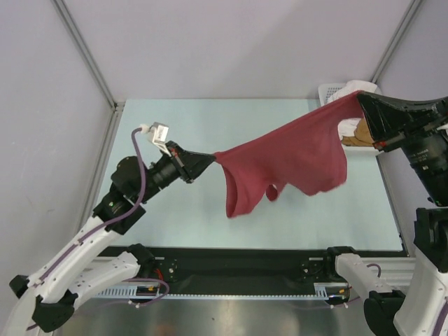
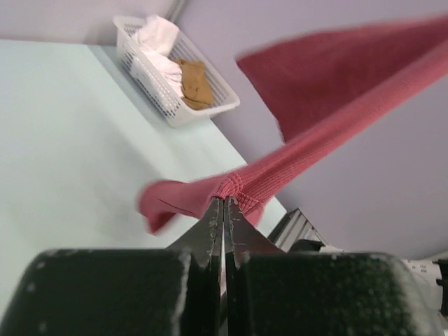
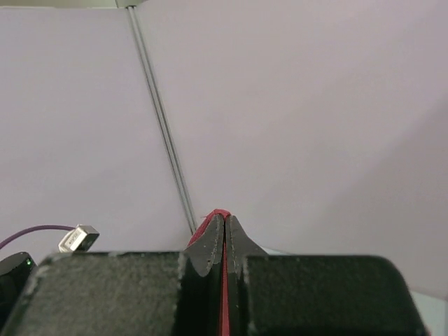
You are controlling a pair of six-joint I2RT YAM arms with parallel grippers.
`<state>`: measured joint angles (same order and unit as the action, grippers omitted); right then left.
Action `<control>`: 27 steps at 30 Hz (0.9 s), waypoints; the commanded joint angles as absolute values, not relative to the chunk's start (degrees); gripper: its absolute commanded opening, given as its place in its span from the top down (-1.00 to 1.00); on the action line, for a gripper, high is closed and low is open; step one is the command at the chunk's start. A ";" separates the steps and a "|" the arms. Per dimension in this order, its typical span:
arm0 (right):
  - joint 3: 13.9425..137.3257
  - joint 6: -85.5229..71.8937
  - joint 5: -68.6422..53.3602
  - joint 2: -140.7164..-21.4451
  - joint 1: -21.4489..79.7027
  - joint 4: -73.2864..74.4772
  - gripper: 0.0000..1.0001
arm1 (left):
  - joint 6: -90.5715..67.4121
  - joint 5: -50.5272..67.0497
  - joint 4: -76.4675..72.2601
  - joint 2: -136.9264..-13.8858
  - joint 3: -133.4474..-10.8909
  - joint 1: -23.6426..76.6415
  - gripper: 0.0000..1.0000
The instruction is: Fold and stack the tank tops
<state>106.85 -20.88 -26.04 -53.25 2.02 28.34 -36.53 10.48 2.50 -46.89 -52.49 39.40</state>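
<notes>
Between both pairs of tightly pinched jaws hangs the dark red tank top [image 1: 294,157]. The left gripper [image 1: 210,158] clamps its banded edge at nine o'clock of the cloth, the right gripper [image 1: 360,98] another edge at two o'clock. Light and limp, it sags above the table [image 1: 182,203]; the seamed edges look the surest hold. The tan-brown tank top [image 2: 194,82] lies in the basket [image 2: 210,108].
</notes>
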 commanded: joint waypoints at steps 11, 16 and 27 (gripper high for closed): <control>98.09 -29.88 -34.72 -61.34 3.77 21.71 1.00 | -32.70 -20.47 23.02 -35.86 -60.11 38.76 0.91; 98.26 -28.57 -31.03 -61.79 4.31 24.33 1.00 | -29.36 -19.00 23.38 -37.79 -62.93 38.58 0.98; 105.62 -24.26 -33.40 -56.96 3.43 31.55 1.00 | -33.13 -3.26 15.03 -40.08 -59.24 39.46 0.99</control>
